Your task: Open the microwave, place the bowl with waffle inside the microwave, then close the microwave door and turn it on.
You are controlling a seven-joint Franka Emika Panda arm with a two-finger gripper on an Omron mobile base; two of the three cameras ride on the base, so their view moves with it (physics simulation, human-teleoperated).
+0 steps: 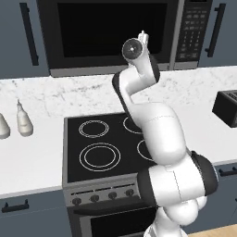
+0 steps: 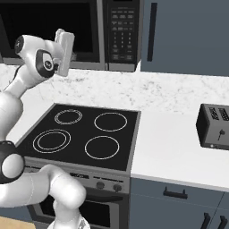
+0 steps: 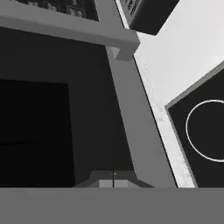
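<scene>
The microwave (image 1: pixel 115 37) hangs over the stove, and its keypad panel (image 1: pixel 192 30) is on the right. Its door (image 1: pixel 111 30), dark glass in a steel frame, stands closed. My arm is raised, with my hand (image 2: pixel 65 50) close in front of the door's lower right part. In the hand view my gripper (image 3: pixel 113 183) is shut with nothing between its tips, pointing at the door glass (image 3: pixel 35 131) next to the steel frame (image 3: pixel 135 131). The bowl and the waffle are out of view.
A black stove (image 1: pixel 99 148) with ring burners lies below the arm, its knobs along the front. A black toaster (image 2: pixel 214 126) stands on the white counter to the right. Two pale bottles (image 1: pixel 23 121) stand on the counter at the left.
</scene>
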